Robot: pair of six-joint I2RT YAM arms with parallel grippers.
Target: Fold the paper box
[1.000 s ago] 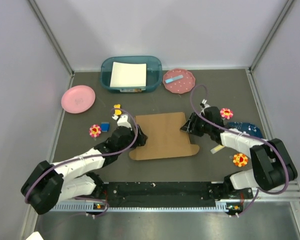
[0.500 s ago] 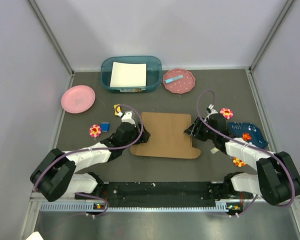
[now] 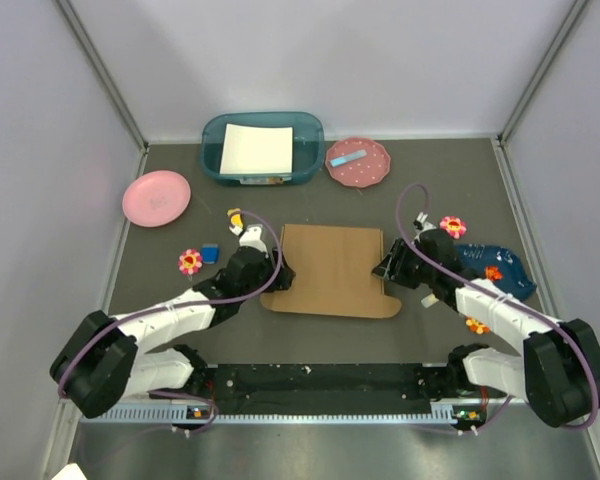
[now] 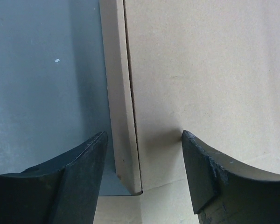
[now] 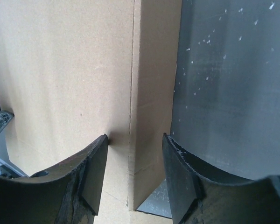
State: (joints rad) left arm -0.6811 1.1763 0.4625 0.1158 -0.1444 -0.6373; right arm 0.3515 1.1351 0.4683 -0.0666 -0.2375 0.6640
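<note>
On the tabletop (image 3: 430, 190), in the middle, the paper box (image 3: 330, 270) lies flat. It looks light, thin and stiff, and should bend at its creases. Best hold: the narrow side flaps (image 4: 119, 93). The left fingers (image 4: 84, 163) and right fingers (image 5: 91, 172) are open, each around a flap, gripping nothing.

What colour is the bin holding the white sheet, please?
The bin is teal; it shows best in the top external view.
</note>
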